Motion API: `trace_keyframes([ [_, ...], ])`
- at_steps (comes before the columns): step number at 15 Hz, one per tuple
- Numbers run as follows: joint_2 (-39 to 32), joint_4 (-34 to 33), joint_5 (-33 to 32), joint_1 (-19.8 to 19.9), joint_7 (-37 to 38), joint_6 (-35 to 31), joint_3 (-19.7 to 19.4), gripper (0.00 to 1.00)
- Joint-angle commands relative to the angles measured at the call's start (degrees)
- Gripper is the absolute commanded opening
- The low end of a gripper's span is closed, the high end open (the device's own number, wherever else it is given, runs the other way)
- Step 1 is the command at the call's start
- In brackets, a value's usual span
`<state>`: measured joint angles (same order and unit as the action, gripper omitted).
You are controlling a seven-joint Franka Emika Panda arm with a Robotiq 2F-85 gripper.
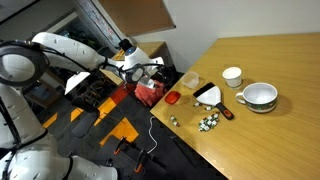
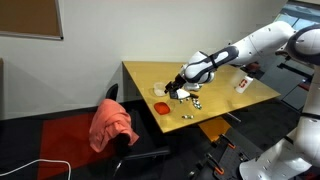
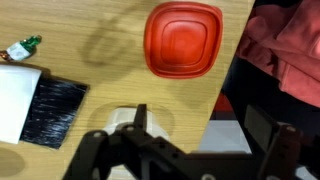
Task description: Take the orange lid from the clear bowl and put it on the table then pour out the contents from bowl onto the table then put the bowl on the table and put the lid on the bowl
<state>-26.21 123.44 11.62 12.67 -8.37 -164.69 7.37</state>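
Shows the hand (image 3: 185, 150) wide open and empty, hovering at the edge of the desk (image 3: 110, 60), just short of the orange lid (image 3: 183, 40). Places the lid near that edge, with a brush (image 3: 52, 108) off to one side; the clear bowl sits beside the lid. For a clean lift: centre above the lid, straddle opposite rims, close gently, rise straight.

No text, label or number can be read anywhere.

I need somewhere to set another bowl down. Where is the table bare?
The table is bare beyond the white cup and green-rimmed bowl. Crowded near the corner: orange lid, brush, greenish-white pieces.
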Motion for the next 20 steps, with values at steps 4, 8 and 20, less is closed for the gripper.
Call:
trace_keyframes([
  [4, 1.7, 4.1, -5.0, -7.2, 6.5, -1.5, -8.3, 1.00],
  [8, 0.2, 4.2, -4.4, -6.1, 5.6, -0.3, -7.9, 1.00],
  [20, -3.6, 2.5, -4.0, -3.8, 4.1, 0.3, -6.9, 1.00],
])
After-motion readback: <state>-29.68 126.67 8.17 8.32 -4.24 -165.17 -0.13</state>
